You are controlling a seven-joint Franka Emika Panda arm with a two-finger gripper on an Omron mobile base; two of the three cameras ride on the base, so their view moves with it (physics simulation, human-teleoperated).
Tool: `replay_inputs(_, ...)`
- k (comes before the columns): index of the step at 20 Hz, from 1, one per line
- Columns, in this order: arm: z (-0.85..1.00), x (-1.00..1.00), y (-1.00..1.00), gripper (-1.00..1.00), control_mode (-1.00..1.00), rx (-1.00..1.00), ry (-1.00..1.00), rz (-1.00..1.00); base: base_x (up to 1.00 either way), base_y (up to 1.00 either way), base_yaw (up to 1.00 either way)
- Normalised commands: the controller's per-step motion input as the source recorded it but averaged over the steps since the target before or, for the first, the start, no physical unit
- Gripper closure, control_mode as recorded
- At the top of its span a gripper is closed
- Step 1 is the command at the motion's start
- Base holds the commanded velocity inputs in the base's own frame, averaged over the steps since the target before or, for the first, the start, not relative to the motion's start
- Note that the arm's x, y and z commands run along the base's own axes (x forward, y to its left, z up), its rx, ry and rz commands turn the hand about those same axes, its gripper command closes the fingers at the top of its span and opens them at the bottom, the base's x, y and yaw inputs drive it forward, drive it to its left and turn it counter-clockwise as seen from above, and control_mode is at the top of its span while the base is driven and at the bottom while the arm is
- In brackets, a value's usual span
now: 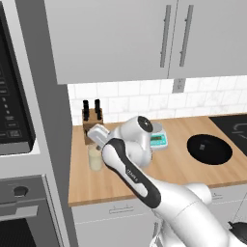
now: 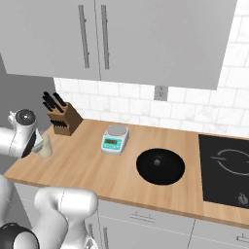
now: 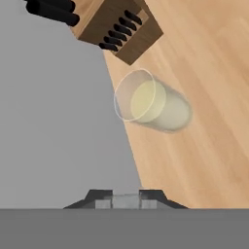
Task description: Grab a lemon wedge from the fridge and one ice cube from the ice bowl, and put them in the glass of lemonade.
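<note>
Glass (image 3: 151,104) of pale lemonade is seen standing on the wooden bench (image 1: 178,169), close to its left edge, just in front of a knife block (image 1: 90,120). The gripper (image 3: 126,199) is held above the glass, fingers pressed together around a small pale, clear piece that cannot be made out for certain. A white-and-teal scale (image 2: 115,138) is set further right along the bench, with a round black pan (image 2: 160,167) beyond it and a black hob (image 2: 226,170) at the right end. Grey wall cabinets (image 2: 121,39) are mounted above
</note>
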Motion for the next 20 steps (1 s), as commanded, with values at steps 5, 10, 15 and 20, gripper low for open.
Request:
replay_inputs(5,0.00,0.37,0.06,1.00,-1.00,0.01,0.00,0.00,0.00,0.00,0.00)
replay_inputs(10,0.00,0.23,-0.09,1.00,-1.00,0.00,0.00,0.00,0.00,0.00,0.00)
replay_inputs(15,0.00,0.24,0.00,1.00,-1.00,0.00,0.00,0.00,0.00,0.00,0.00)
replay_inputs(20,-0.09,0.24,0.00,1.00,-1.00,-0.02,0.00,0.00,0.00,0.00,0.00)
